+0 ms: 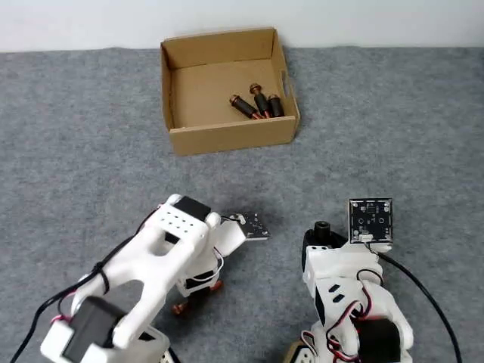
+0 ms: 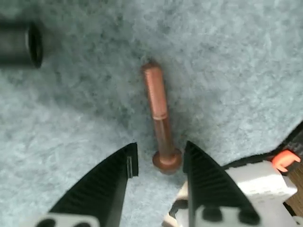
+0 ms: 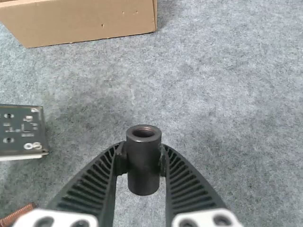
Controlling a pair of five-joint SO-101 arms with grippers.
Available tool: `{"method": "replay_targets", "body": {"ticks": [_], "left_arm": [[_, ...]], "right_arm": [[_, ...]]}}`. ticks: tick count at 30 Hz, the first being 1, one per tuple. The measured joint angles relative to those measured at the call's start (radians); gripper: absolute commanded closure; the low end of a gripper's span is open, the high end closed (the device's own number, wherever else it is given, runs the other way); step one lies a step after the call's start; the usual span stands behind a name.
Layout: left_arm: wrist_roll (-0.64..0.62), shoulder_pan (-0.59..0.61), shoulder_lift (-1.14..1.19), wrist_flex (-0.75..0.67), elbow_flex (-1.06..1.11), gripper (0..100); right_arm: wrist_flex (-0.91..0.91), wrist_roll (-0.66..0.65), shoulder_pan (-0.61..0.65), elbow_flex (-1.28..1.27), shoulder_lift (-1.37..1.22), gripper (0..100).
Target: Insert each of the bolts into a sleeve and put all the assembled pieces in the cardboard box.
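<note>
only bolt head (image 2: 166,161) between left fingers (image 2: 111,176), right fingers (image 3: 183,185) gripping sleeve (image 3: 142,163)

Blurred, edge-cut sleeve (image 2: 19,45) (bolt (image 1: 180,307) mostly under arm).

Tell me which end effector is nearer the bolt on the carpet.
Left. The left end effector straddles the bolt at its head; the right end effector holds a sleeve, apart from it.

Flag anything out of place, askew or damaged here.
Nothing stands out. Three assembled pieces lie inside the cardboard box, a bolt lies flat on the carpet between the fingers of the open left gripper, and the right gripper is shut on a sleeve.
</note>
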State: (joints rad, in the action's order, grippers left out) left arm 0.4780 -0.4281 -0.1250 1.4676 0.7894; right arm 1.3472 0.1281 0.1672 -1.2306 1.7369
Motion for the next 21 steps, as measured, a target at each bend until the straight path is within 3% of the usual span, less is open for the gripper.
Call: {"method": "replay_targets", "body": {"ticks": [7, 11, 21], "left_arm": [[0.0, 0.0, 0.072, -0.055, 0.0, 84], [-0.005, 0.0, 0.12, -0.089, 0.0, 90], [-0.178, -0.005, 0.132, -0.104, 0.0, 100]], "right_arm": [[0.0, 0.0, 0.0, 0.0, 0.0, 99.1], [0.0, 0.0, 0.0, 0.0, 0.0, 99.1], [0.0, 0.0, 0.0, 0.0, 0.0, 99.1]]}}
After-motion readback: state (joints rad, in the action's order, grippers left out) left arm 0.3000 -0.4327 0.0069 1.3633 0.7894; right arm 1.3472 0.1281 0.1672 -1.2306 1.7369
